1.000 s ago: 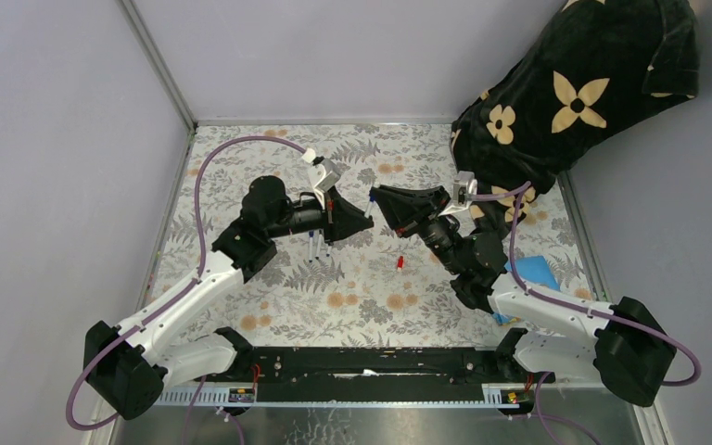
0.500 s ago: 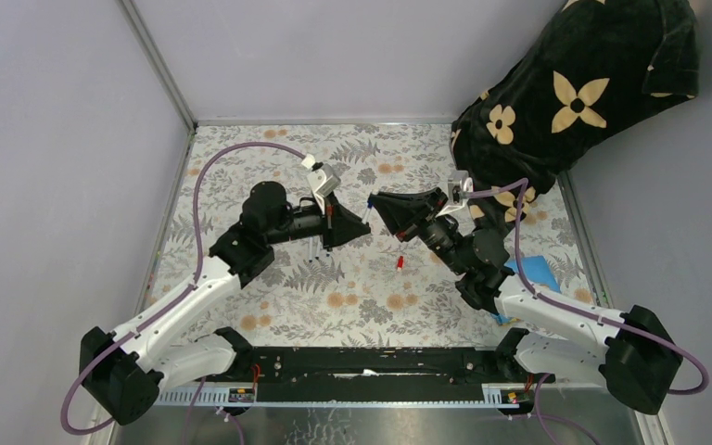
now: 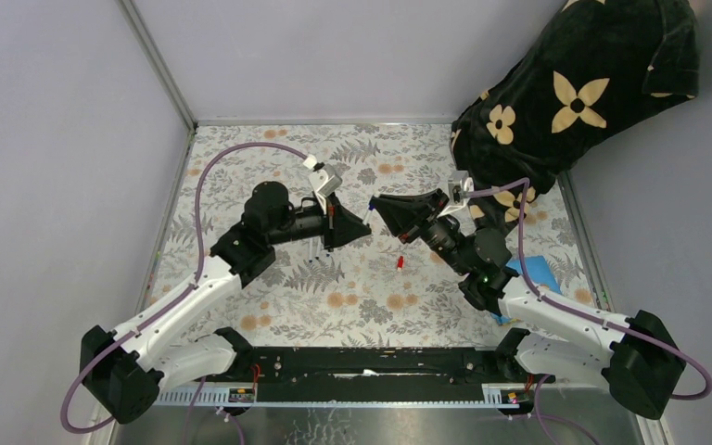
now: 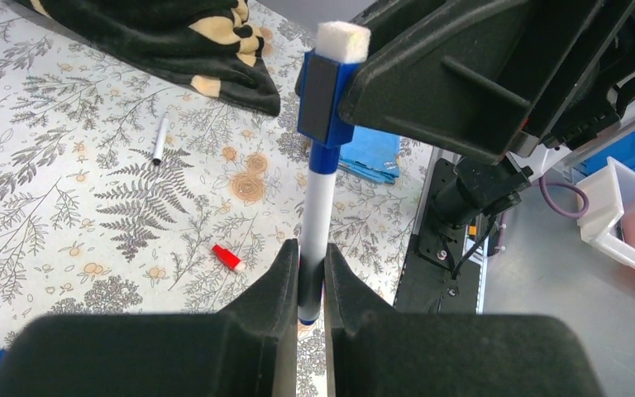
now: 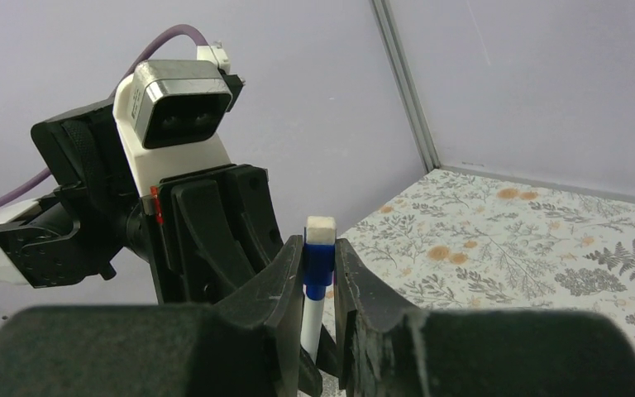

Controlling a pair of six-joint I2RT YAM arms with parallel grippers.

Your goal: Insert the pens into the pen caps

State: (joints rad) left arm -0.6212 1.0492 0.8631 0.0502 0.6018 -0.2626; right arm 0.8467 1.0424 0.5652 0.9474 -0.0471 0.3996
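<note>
My left gripper [image 4: 312,265] is shut on the lower end of a white pen [image 4: 318,207] held above the table. A blue pen cap [image 4: 324,99] with a white end sits on the pen's far end. My right gripper [image 5: 318,260] is shut on that blue cap [image 5: 318,266], and the white barrel [image 5: 312,327] runs down between its fingers. From above, the left gripper [image 3: 363,227] and the right gripper [image 3: 377,206] meet tip to tip over the mat. A red cap [image 3: 400,264] lies loose on the table [image 4: 228,258]. Another pen [image 4: 159,141] lies near the black cloth.
Three more pens [image 3: 315,246] lie under the left wrist. A black cloth with cream flowers [image 3: 575,93] covers the back right corner. A blue cloth [image 3: 533,271] lies at the right edge. Walls enclose the floral mat [image 3: 269,297] on the left and back.
Both wrists have shifted slightly, with the left gripper dropping a little toward the near side. The grips on the pen and the blue cap are unchanged.
</note>
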